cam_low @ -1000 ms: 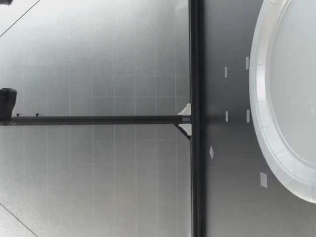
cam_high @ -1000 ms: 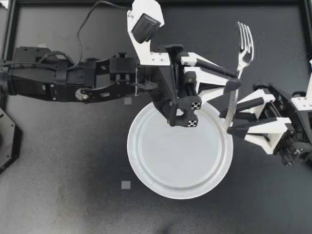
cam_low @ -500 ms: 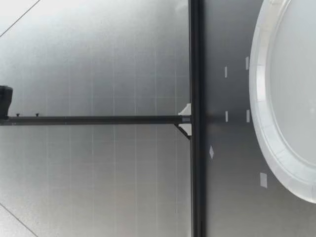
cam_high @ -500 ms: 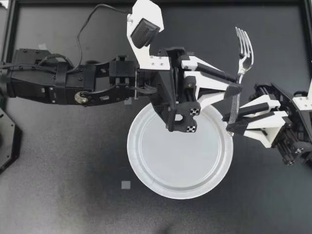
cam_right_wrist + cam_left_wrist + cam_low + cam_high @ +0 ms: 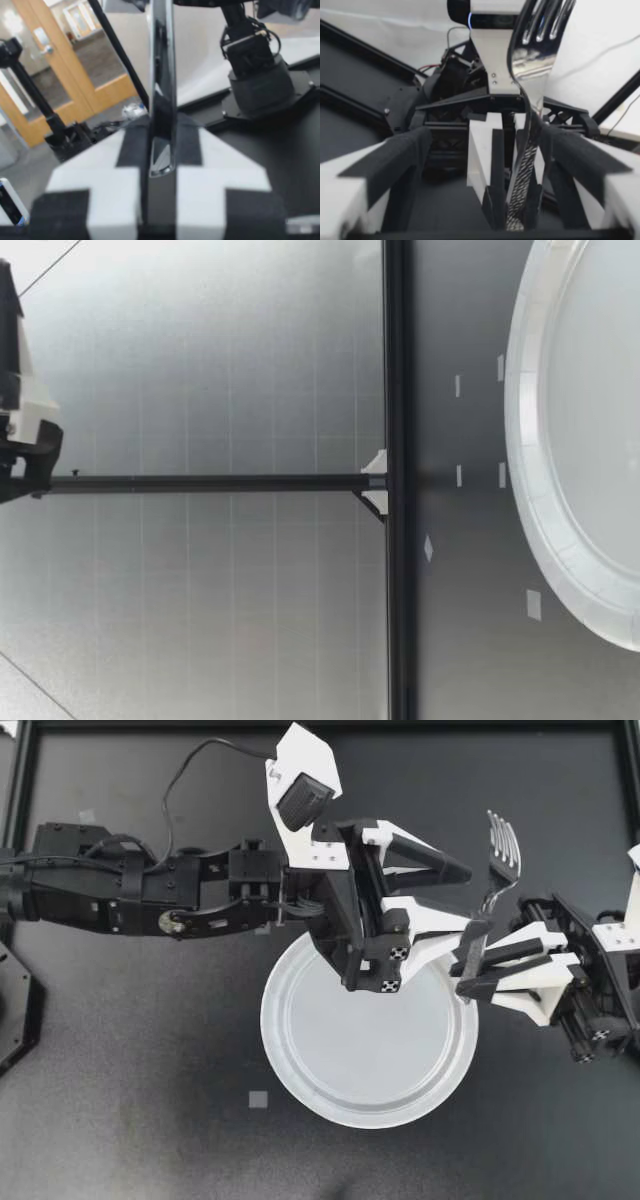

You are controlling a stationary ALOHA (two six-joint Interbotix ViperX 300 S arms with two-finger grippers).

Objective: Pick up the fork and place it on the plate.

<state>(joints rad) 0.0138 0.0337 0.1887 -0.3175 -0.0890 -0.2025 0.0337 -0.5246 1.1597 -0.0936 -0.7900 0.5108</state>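
The metal fork hangs in the air above the far right rim of the white plate, tines pointing away from the plate. My right gripper is shut on its handle. My left gripper stands open around the fork's neck without gripping it. In the left wrist view the fork rises between the wide-spread fingers, close to one pad, with my right gripper clamping its lower handle. In the right wrist view the handle runs edge-on out of the closed gripper.
The plate lies on the dark table with small grey tape squares nearby. A black frame rail runs along the table's far edge. A white and black piece of an arm shows high above the table in the low view.
My right gripper shut on the fork's handle, then my left gripper opened and let the fork go. The fork has tipped slightly toward the right arm.
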